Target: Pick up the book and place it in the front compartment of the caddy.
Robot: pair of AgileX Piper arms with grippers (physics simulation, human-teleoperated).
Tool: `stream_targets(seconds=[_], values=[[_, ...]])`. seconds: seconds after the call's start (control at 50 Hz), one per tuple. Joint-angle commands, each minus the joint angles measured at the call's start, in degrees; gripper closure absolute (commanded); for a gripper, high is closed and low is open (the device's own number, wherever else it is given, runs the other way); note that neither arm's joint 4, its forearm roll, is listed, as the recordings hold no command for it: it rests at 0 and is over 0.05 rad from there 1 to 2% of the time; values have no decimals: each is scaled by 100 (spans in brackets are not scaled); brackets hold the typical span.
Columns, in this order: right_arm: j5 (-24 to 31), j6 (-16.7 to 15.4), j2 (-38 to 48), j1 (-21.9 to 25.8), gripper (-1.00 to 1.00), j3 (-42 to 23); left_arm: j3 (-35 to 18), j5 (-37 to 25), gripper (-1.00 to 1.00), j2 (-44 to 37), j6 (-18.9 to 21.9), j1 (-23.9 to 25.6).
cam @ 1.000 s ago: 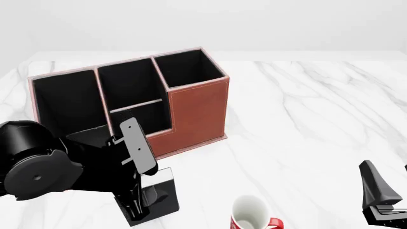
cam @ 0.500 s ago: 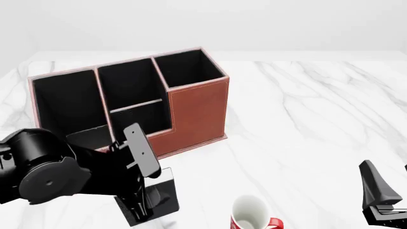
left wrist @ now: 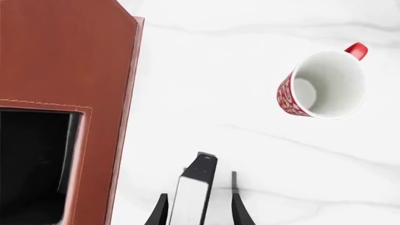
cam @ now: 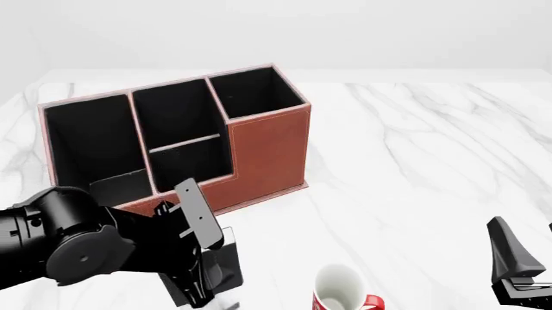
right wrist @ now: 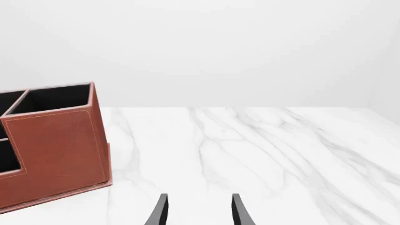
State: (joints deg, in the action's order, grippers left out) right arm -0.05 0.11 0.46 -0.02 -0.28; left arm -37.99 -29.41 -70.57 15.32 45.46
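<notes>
The book (left wrist: 191,199) stands on its edge on the table, black with a white strip of page edges, also seen as a black slab (cam: 226,257) in the front view. My left gripper (left wrist: 198,210) is open and straddles the book, with a gap on one side. In the front view the left gripper (cam: 200,287) is low, near the table's front edge. The reddish-brown caddy (cam: 267,145) stands behind it, and its front compartment (cam: 191,163) is the shallow black cell. My right gripper (cam: 523,242) is open and holds nothing, far from the book.
A red-and-white mug (cam: 339,289) stands right of the book, also seen from above as the mug (left wrist: 322,84) in the left wrist view. The caddy wall (left wrist: 62,56) is close beside the left gripper. White marble table (right wrist: 250,150) stretches to the right.
The left arm has sunk lower and drawn toward the table's front edge, bringing its fingers further down around the book. The book, mug and right arm have not moved.
</notes>
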Motion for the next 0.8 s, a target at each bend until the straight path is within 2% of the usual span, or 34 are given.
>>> stream_targets(seconds=[0.02,0.06,0.08,0.2,0.28,0.38,0.46,0.68,0.8], values=[[-1,-3,-4,1,-100,3,135,100,-100,-121,-140,18],[-1,-2,-3,0,-100,3,117,90,-100,-110,-137,25],[-1,-2,-3,0,-100,3,119,103,100,-116,-111,13],[-1,-3,-5,0,-100,3,155,5,100,-101,-182,275],[-1,-2,-5,1,-100,3,-60,-90,100,-114,35,180],[-1,-3,-3,-1,-100,3,-537,-509,100,-51,405,57],[-1,-3,-4,0,-100,3,-1012,-768,100,49,857,-110],[-1,-3,-8,1,-100,7,-1773,-1312,100,-135,1197,-131],[1,-3,-10,1,-100,7,-2346,-1605,100,-323,1512,-360]])
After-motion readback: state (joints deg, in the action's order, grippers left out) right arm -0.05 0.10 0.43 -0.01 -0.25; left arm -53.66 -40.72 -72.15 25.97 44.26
